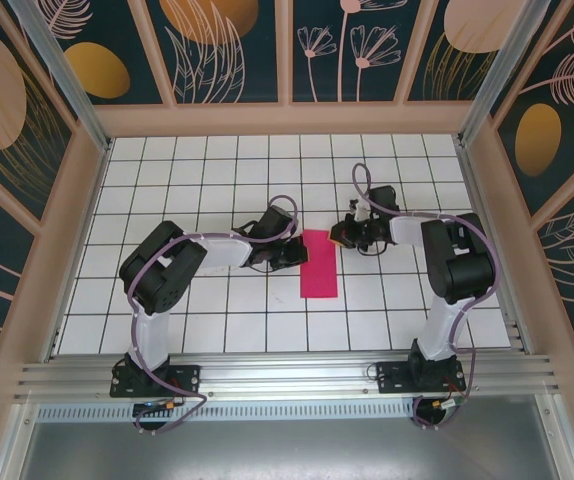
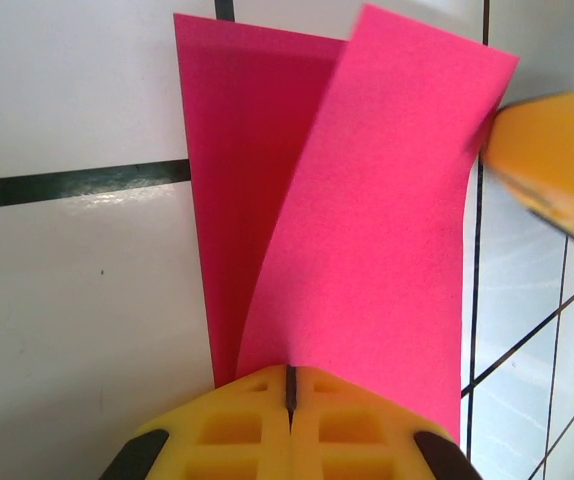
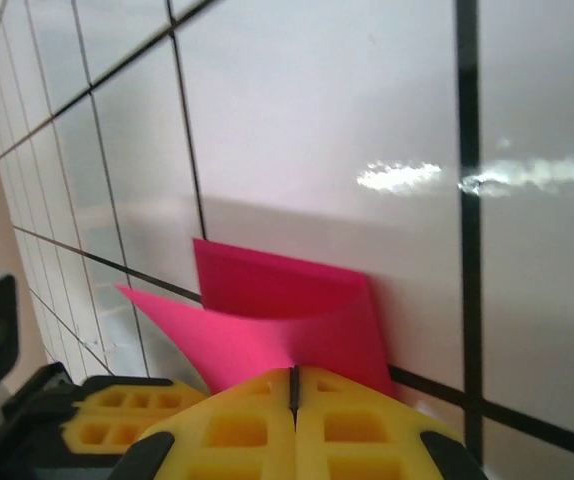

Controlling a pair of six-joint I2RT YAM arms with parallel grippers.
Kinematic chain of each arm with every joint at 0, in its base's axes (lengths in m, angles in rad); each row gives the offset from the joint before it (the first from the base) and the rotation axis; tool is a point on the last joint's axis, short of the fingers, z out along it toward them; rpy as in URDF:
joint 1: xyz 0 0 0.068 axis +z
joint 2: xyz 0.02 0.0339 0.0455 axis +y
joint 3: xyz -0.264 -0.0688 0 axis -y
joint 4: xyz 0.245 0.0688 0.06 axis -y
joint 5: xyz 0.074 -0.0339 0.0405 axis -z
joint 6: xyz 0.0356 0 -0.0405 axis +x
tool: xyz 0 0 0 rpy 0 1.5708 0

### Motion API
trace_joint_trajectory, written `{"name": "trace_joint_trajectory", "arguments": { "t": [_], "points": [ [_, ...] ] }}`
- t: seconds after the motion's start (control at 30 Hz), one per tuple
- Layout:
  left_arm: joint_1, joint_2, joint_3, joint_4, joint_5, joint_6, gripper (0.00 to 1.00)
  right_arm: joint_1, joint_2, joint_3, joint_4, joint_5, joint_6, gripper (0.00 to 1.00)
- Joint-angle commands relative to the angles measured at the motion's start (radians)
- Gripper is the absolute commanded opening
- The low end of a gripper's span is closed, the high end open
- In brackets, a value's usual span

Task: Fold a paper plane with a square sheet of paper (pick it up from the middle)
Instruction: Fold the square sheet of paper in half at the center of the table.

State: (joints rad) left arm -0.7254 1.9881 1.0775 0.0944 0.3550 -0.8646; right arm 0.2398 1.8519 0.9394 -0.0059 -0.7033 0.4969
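Note:
The square sheet of paper (image 1: 319, 272) lies folded in half as a narrow magenta strip on the white tiled table (image 1: 217, 170), mid-table. My left gripper (image 1: 292, 250) is shut with its tips at the strip's left edge. In the left wrist view the upper layer (image 2: 387, 200) bows up from the left gripper (image 2: 289, 372) off the flat lower layer (image 2: 237, 150). My right gripper (image 1: 341, 237) is shut at the strip's far right corner. In the right wrist view the paper (image 3: 277, 290) curls up just beyond the right gripper (image 3: 292, 372). Each gripper pinches the paper.
Both forearms reach inward and nearly meet over the strip's far end. The right gripper's yellow finger (image 2: 552, 150) touches the lifted flap's corner. The left gripper's yellow fingers (image 3: 107, 420) sit close by at lower left. Patterned walls (image 1: 287, 50) enclose the table on three sides.

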Motion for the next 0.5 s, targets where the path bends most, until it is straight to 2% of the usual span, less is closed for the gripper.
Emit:
{"name": "trace_joint_trajectory", "arguments": {
  "t": [0.0, 0.3, 0.47],
  "points": [
    [-0.007, 0.046, -0.015, -0.145, -0.044, 0.026, 0.0, -0.003, 0.012, 0.027, -0.019, 0.007, -0.024, 0.06],
    [-0.008, 0.046, -0.014, -0.15, -0.048, 0.028, 0.0, -0.005, 0.096, 0.01, -0.037, 0.1, -0.027, 0.06],
    [-0.008, 0.047, -0.011, -0.162, -0.056, 0.033, 0.0, -0.006, 0.03, 0.042, -0.04, 0.04, -0.023, 0.06]
  ]
}}
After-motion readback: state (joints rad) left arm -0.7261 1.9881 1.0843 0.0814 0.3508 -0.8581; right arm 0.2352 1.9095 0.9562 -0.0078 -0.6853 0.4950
